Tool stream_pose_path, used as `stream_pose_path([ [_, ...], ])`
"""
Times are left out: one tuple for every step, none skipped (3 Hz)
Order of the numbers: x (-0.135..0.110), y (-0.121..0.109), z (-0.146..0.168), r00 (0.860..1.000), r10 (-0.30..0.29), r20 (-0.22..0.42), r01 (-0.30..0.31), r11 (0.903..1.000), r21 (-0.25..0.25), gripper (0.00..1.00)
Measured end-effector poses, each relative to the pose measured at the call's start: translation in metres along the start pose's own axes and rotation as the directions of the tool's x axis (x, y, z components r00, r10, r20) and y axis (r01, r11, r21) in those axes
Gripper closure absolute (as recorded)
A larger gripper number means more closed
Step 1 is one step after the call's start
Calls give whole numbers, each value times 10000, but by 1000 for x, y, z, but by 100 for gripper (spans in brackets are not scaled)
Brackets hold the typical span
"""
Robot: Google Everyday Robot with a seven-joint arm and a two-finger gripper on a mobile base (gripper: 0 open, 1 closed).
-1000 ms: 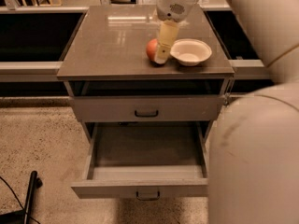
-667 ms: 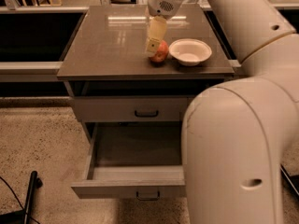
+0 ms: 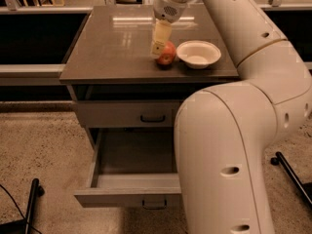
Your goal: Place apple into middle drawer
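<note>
- Camera view: against the frame a second back, the gripper (image 3: pixel 157 48) has crossed from the bowl side of the apple (image 3: pixel 167 53) to its far side. It now stands at the apple's upper left edge.
- The apple has stayed in place near the cream bowl (image 3: pixel 198 53) and still sits just beside its rim. The bowl has not moved.
- The robot arm (image 3: pixel 243 33) has swung across, and its thick lower link now fills the right half of the view, where before it took only the corner.
- The gripper points down at the countertop (image 3: pixel 112 48), its pale tip against or just in front of the apple's left side. Whether it is spread or pressed together cannot be told, nor whether it grips the fruit.
- The apple rests on the countertop, directly right of the gripper tip, with the bowl beyond it on the same side.
- The arm comes in from the upper right, bends over the cabinet's back edge, and drops its wrist steeply to the gripper.
- The middle drawer (image 3: pixel 127 196) is pulled out well below the gripper, with nothing seen inside. The upper drawer front (image 3: pixel 122 113) between them is closed.
</note>
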State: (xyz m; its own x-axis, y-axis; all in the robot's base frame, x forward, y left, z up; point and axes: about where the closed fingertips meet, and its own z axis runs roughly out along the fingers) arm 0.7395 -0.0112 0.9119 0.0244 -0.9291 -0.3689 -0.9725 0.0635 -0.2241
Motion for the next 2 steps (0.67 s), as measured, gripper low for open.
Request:
stream_pose_path([
  [20, -7, 17, 9989, 221, -409, -223, 9997, -24, 0],
  [32, -8, 31, 9973, 228, -696, -241, 9996, -175, 0],
])
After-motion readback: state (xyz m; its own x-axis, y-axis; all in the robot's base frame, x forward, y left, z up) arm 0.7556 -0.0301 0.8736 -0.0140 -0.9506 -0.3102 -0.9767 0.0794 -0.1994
